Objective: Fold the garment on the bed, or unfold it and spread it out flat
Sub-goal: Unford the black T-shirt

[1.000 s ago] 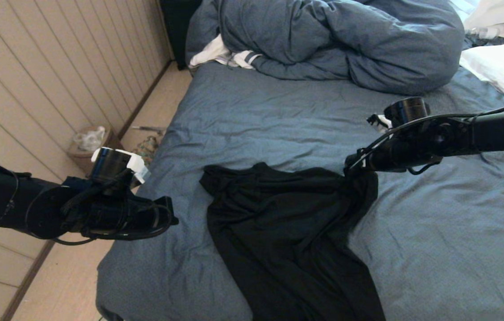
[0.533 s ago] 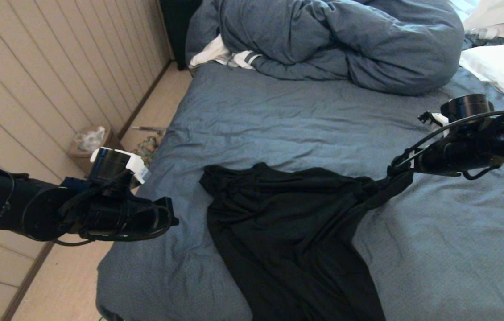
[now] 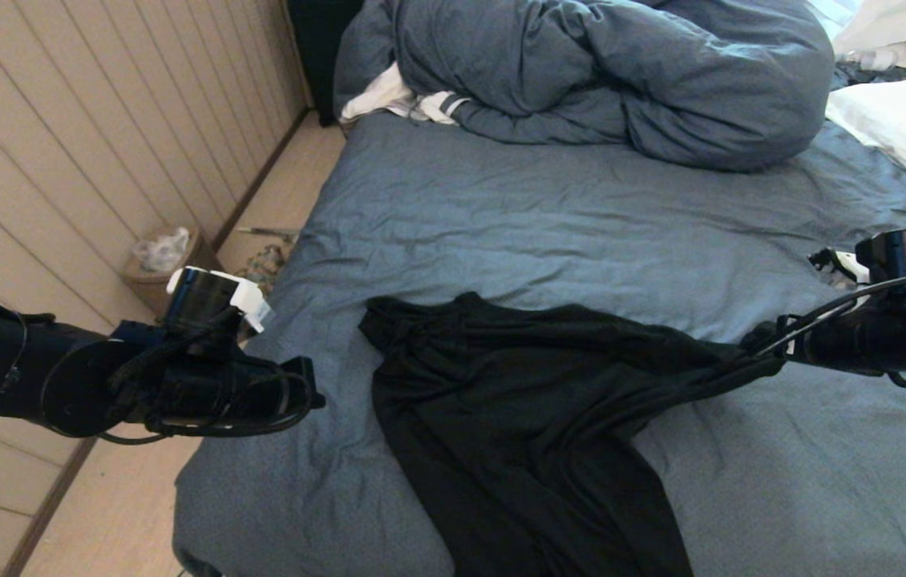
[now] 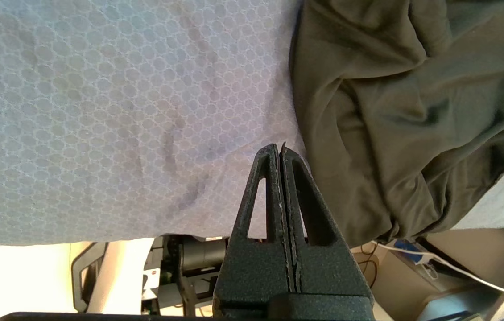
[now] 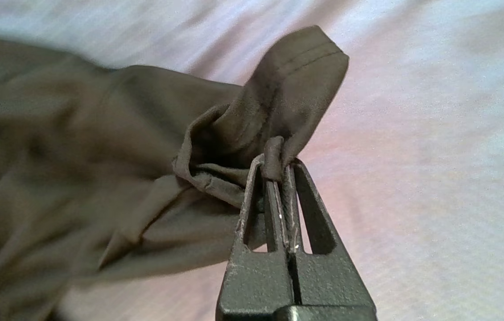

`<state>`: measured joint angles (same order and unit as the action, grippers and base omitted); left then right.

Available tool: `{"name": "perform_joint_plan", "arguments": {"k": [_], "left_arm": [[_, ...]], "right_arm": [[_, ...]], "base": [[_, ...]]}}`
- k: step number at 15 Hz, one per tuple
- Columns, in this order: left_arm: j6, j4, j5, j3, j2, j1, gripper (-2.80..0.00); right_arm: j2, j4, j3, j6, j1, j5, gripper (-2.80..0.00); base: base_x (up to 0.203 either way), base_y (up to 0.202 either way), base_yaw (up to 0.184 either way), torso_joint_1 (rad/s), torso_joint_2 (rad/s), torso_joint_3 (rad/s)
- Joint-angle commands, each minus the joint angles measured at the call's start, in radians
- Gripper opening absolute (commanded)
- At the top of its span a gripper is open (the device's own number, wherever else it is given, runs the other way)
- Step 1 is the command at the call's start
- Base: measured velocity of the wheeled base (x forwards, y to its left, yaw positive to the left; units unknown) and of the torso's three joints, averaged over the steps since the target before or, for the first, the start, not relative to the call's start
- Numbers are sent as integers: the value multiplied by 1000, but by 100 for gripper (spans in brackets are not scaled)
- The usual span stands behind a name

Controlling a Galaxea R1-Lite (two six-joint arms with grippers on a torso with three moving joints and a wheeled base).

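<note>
While right gripper [image 5: 278, 171] clamps shirt [image 3: 517, 409] sleeve hem toward 3 o'clock to spread it on bed [image 3: 517, 232], left gripper [image 4: 281, 149] waits pinched together, empty, at 9.

Blue-sheeted bed [image 3: 501, 216] bearing black garment [image 3: 517, 417], bunched duvet [image 3: 605, 72], white pillow [image 3: 902, 128].
</note>
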<state>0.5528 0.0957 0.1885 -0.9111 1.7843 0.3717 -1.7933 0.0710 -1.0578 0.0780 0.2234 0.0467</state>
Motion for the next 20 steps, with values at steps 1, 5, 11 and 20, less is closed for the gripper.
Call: {"name": "perform_joint_plan", "arguments": {"k": [1,5,11,20], "left_arm": [[4,1,2,1,1,3,-280],[6,1,2,1,3,7,-280],[6,2,2,0,-1,7,-280],[3,-1,-219,-251,213,182,-280]], "right_arm": [[4,10,31,0,22,2,0],[-1,10,39,-8,86,76,0],[29,5,7,70,76,137,-280],[-68,-90,-195,299,-295,211,-280]], "base": [[0,0,0,0,0,0],[0,0,0,0,0,0],[0,0,0,0,0,0],[0,0,0,0,0,0]]}}
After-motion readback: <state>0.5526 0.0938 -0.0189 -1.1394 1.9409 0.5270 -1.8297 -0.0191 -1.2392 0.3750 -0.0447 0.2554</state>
